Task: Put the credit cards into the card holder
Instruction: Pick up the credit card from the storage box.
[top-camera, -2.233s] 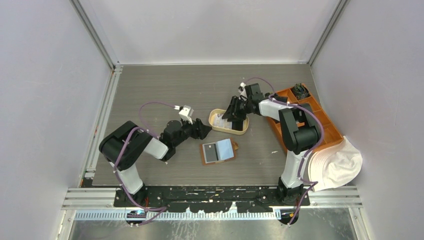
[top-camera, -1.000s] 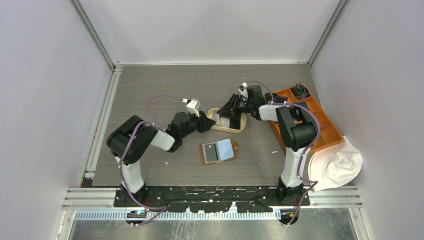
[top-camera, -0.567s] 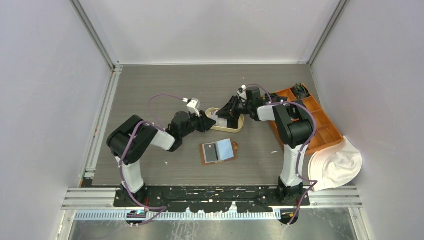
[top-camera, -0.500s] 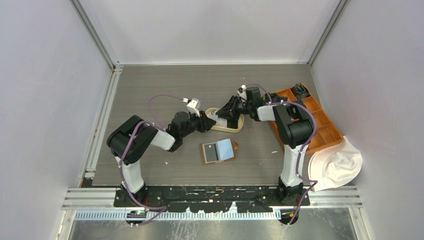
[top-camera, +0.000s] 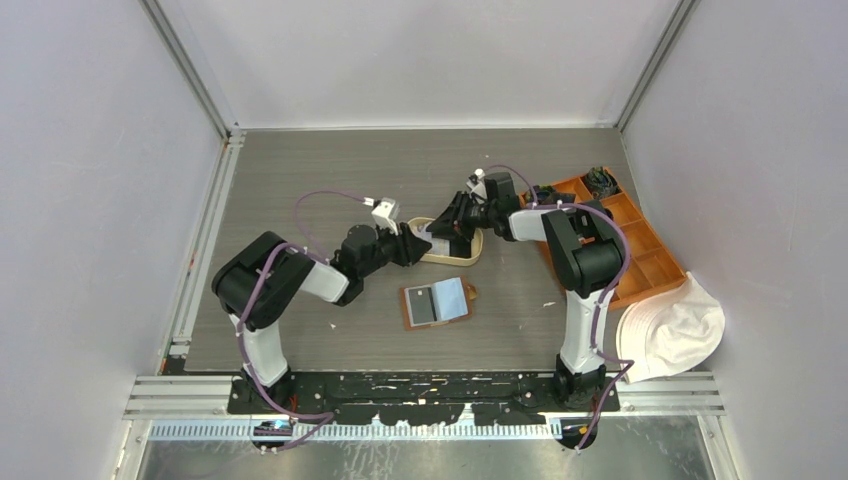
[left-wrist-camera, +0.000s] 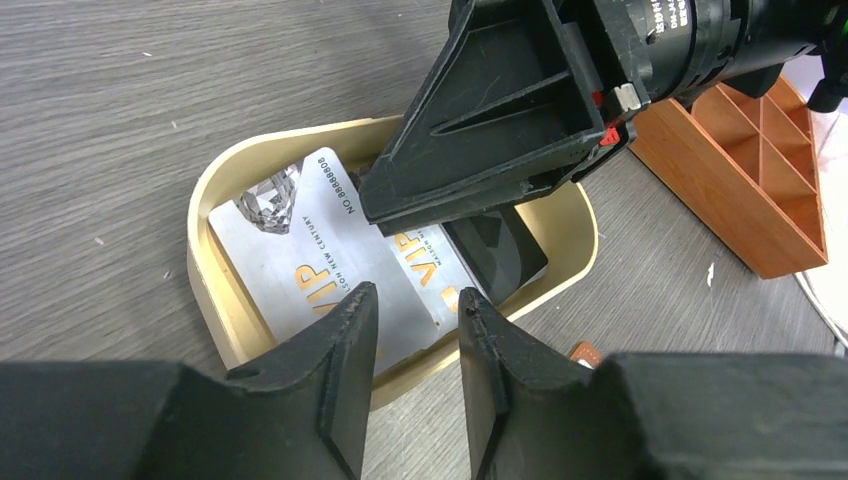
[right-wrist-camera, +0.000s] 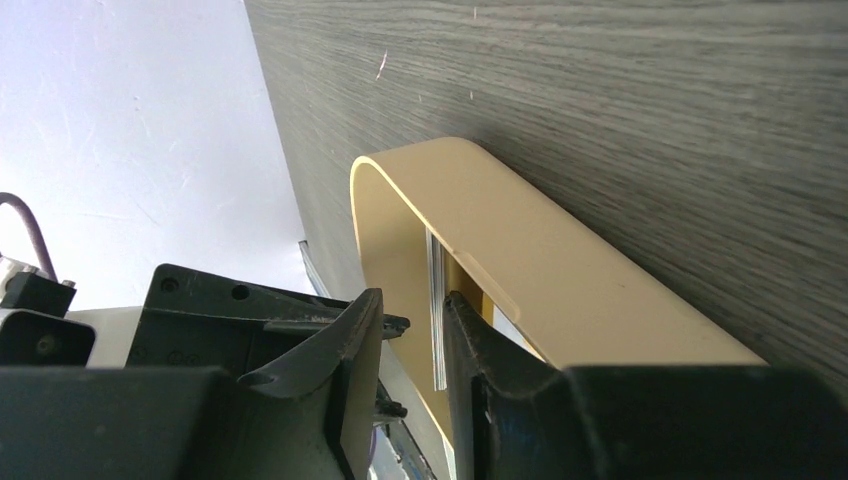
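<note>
The credit cards lie in a cream oval tray (left-wrist-camera: 205, 215): silver VIP cards (left-wrist-camera: 300, 250) and a black card (left-wrist-camera: 505, 255). My left gripper (left-wrist-camera: 415, 305) hovers open over the tray's near rim with nothing between its fingers. My right gripper (right-wrist-camera: 405, 320) reaches into the tray from the right. It is open, and the edge of a tilted card (right-wrist-camera: 437, 300) stands between its fingers, against one of them. The brown card holder (top-camera: 436, 301) lies open nearer the arms, with cards in it. From above, the left gripper (top-camera: 418, 243) and right gripper (top-camera: 447, 232) meet at the tray (top-camera: 470, 255).
An orange compartmented box (top-camera: 625, 235) stands at the right edge of the table. A white cloth hat (top-camera: 670, 330) lies at the front right corner. Grey walls enclose the table on three sides.
The right gripper and the tray have shifted slightly left toward the left gripper. The left jaws have narrowed.
</note>
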